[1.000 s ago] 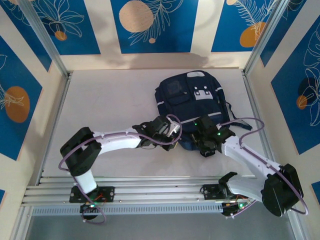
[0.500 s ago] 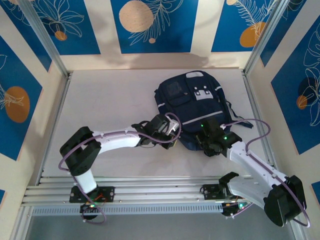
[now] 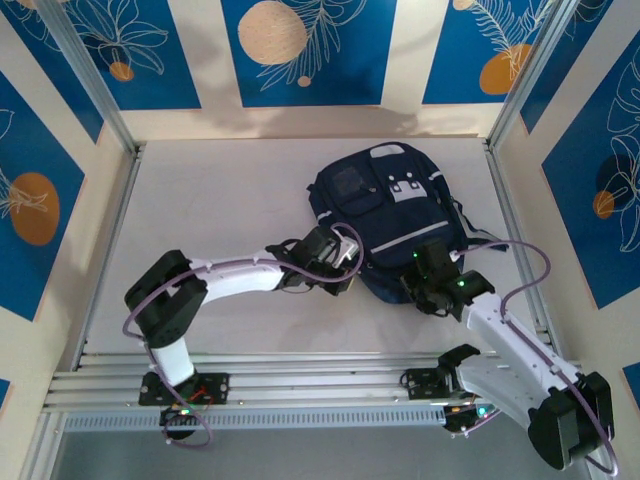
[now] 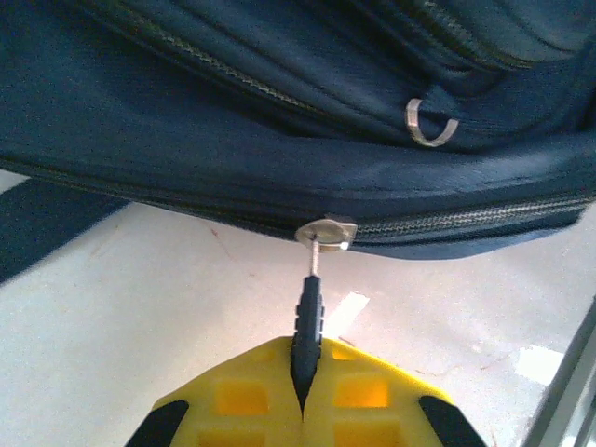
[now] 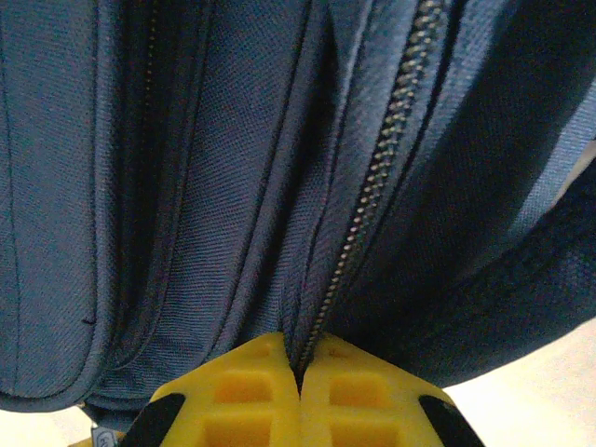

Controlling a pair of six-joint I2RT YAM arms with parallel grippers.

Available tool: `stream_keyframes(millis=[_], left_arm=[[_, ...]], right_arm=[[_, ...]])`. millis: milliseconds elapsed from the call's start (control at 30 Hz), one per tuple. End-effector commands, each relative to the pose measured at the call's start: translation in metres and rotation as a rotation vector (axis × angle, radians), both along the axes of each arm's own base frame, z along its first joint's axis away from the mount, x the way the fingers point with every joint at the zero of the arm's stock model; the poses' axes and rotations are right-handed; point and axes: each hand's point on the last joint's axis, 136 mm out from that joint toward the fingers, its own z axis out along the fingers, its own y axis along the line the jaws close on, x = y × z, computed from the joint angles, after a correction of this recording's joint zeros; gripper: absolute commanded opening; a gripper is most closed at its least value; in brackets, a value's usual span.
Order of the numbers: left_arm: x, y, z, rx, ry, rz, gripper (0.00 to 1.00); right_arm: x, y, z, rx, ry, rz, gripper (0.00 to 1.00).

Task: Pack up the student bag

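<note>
- On the near right of the table (image 3: 220,210), the right gripper (image 3: 432,287) has drawn back toward the near right corner, and its elbow swings outward. Its jaws are pressed together on the student bag (image 3: 385,200), at a zipper (image 5: 372,205) seam.
- The left gripper (image 4: 305,358) stays in place, with its jaws pinching the dark zip pull (image 4: 309,303) at the bag's near left edge.
- I judge that the arms are pulling against each other to open a compartment; packing is not yet begun.
- The bag lies flat on the pale, matte table, toward its far right.
- Around it stand aluminium posts (image 3: 85,70) and cream walls with blue panels (image 3: 300,50).
</note>
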Motion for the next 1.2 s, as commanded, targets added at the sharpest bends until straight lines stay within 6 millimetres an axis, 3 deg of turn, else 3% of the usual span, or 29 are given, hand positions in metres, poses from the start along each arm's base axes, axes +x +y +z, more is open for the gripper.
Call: stream_keyframes(millis=[0,633,900,1000,1167], left_arm=[[0.025,0.015,-0.003,0.053,-0.014,0.072,0.0],[0.078,0.037,-0.012,0.121,0.013,0.214,0.0],[0.085,0.042,-0.011,0.122,0.037,0.245,0.0],[0.08,0.042,-0.006,0.117,0.039,0.244,0.12],[0.07,0.065,0.009,0.144,0.021,0.281,0.38]], right_arm=[[-0.03,-0.026,-0.019,-0.108,0.086,-0.006,0.0],[-0.036,-0.025,-0.02,-0.1,0.076,0.017,0.0],[-0.03,-0.018,-0.02,-0.079,0.049,0.062,0.0],[-0.025,-0.008,-0.016,-0.052,0.026,0.1,0.0],[-0.02,0.008,-0.007,-0.048,0.003,0.167,0.0]])
